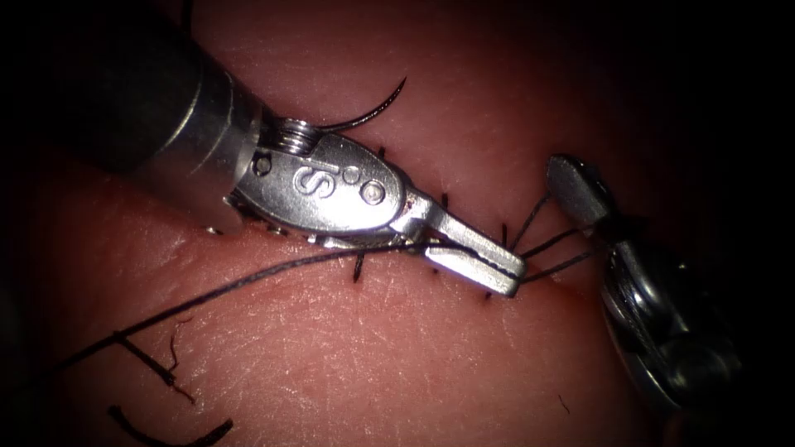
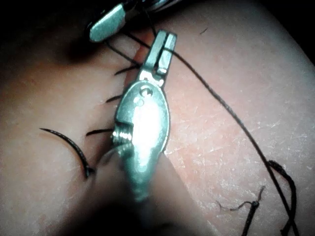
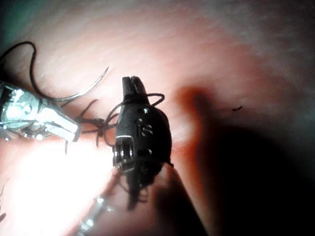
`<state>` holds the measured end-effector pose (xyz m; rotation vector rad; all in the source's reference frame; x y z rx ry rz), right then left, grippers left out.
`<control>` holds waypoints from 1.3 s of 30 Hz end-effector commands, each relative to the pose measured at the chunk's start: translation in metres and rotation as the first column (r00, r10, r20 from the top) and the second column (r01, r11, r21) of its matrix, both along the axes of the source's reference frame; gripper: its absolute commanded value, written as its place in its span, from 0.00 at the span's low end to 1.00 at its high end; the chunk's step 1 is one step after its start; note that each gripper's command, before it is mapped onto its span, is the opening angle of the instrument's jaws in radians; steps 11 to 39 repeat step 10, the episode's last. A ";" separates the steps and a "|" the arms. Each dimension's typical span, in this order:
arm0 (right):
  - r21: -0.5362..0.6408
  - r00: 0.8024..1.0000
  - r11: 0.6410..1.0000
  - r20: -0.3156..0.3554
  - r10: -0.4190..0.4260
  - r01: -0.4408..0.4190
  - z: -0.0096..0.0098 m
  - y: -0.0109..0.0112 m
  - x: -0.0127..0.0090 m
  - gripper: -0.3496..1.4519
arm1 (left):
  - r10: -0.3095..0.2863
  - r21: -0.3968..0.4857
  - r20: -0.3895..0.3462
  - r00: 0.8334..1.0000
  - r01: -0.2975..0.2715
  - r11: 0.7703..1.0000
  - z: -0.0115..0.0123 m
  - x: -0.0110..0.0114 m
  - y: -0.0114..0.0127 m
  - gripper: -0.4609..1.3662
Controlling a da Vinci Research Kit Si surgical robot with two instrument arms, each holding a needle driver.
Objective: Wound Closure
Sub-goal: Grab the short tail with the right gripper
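1. Your left tool lies along the cut, jaws together and clamped on the thread, which trails off to the left
2. Your right tool sits at the cut's right end with thread looped around it; you cannot tell its jaw state
3. The needle rests free on the tissue behind your left tool, held by neither

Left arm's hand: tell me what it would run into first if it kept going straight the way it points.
Likely the thread strands stretched just past the left hand, then the right hand they wrap. Depth is unclear, so it might pass over them.
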<state>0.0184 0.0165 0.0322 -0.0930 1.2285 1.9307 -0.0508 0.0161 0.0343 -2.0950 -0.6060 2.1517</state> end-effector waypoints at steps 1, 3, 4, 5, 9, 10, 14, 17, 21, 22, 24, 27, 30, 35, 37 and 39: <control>0.000 1.000 1.000 0.005 0.001 -0.001 0.0000 0.0000 0.0001 0.00 | 0.008 0.000 0.002 1.000 -0.008 1.000 0.0000 0.0000 0.0000 0.06; -0.001 1.000 1.000 0.006 0.001 -0.001 0.0001 -0.0001 0.0001 0.00 | 0.008 0.000 0.002 1.000 -0.008 1.000 0.0000 0.0000 0.0000 0.06; -0.003 1.000 1.000 0.010 -0.002 0.002 0.0001 -0.0001 0.0001 0.00 | 0.008 0.000 0.002 1.000 -0.008 1.000 0.0000 0.0000 0.0000 0.06; -0.003 1.000 1.000 0.010 -0.002 0.002 0.0001 -0.0001 0.0001 0.00 | 0.008 0.000 0.002 1.000 -0.008 1.000 0.0000 0.0000 0.0000 0.06; -0.003 1.000 1.000 0.009 -0.003 0.003 0.0000 -0.0001 0.0000 0.00 | 0.008 0.000 0.002 1.000 -0.008 1.000 0.0000 0.0000 0.0000 0.06; -0.003 1.000 1.000 0.009 -0.003 0.003 0.0000 -0.0001 0.0000 0.00 | 0.008 0.000 0.002 1.000 -0.008 1.000 0.0000 0.0000 0.0000 0.06; -0.003 1.000 1.000 0.009 -0.003 0.003 0.0000 -0.0001 0.0000 0.00 | 0.008 0.000 0.002 1.000 -0.008 1.000 0.0000 0.0000 0.0000 0.06; -0.003 1.000 1.000 0.009 -0.003 0.003 0.0000 -0.0001 0.0000 0.00 | 0.008 0.000 0.002 1.000 -0.008 1.000 0.0000 0.0000 0.0000 0.06; -0.003 1.000 1.000 0.009 -0.003 0.003 0.0000 -0.0001 0.0000 0.00 | 0.008 0.000 0.002 1.000 -0.008 1.000 0.0000 0.0000 0.0000 0.06; -0.003 1.000 1.000 0.009 -0.003 0.003 0.0000 -0.0001 0.0000 0.00 | 0.008 0.000 0.002 1.000 -0.008 1.000 0.0000 0.0000 0.0000 0.06; -0.003 1.000 1.000 0.009 -0.003 0.003 0.0000 -0.0001 0.0000 0.00 | 0.008 0.000 0.002 1.000 -0.008 1.000 0.0000 0.0000 0.0000 0.06; -0.003 1.000 1.000 0.009 -0.003 0.003 0.0000 -0.0001 0.0000 0.00 | 0.008 0.000 0.002 1.000 -0.008 1.000 0.0000 0.0000 0.0000 0.06; -0.003 1.000 1.000 0.009 -0.003 0.003 0.0000 -0.0001 0.0000 0.00 | 0.008 0.000 0.002 1.000 -0.008 1.000 0.0000 0.0000 0.0000 0.06; -0.003 1.000 1.000 0.009 -0.003 0.003 0.0000 -0.0001 0.0000 0.00 | 0.008 0.000 0.002 1.000 -0.008 1.000 0.0000 0.0000 0.0000 0.06; -0.003 1.000 1.000 0.009 -0.003 0.003 0.0000 -0.0001 0.0000 0.00 | 0.008 0.000 0.002 1.000 -0.008 1.000 0.0000 0.0000 0.0000 0.06; -0.003 1.000 1.000 0.009 -0.003 0.003 0.0000 -0.0001 0.0000 0.00 | 0.008 0.000 0.002 1.000 -0.008 1.000 0.0000 0.0000 0.0000 0.06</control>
